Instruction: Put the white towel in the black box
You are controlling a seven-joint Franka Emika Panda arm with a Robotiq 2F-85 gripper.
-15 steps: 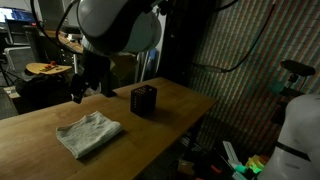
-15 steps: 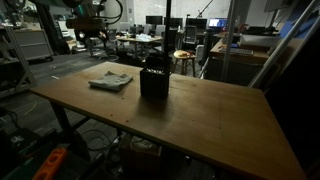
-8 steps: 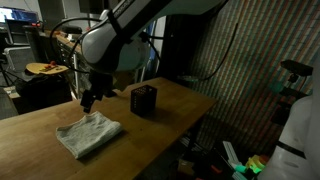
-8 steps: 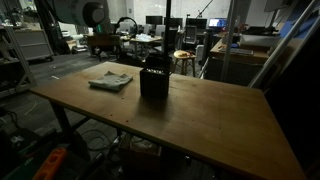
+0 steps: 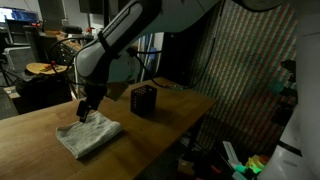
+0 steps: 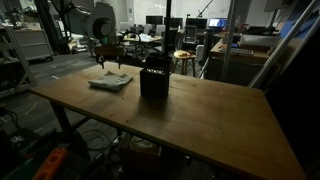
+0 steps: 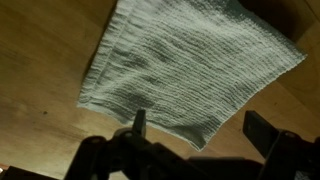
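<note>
The white towel (image 5: 88, 134) lies folded flat on the wooden table (image 5: 40, 145); it also shows in an exterior view (image 6: 110, 81) and fills the upper part of the wrist view (image 7: 190, 65). The black box (image 5: 144, 101) stands upright on the table to the towel's side, also seen in an exterior view (image 6: 154, 77). My gripper (image 5: 84, 110) hangs just above the towel's far edge, also visible in an exterior view (image 6: 108, 63). In the wrist view the gripper (image 7: 200, 130) is open, fingers straddling the towel's corner, holding nothing.
The table edge (image 5: 195, 120) drops off beyond the box. Lab clutter, chairs and desks (image 6: 190, 45) stand behind the table. A patterned curtain wall (image 5: 240, 60) is at the side. Bare tabletop (image 6: 200, 120) spreads past the box.
The arm has swung down and toward the towel, bringing the open gripper from higher up and slightly behind to just over the towel.
</note>
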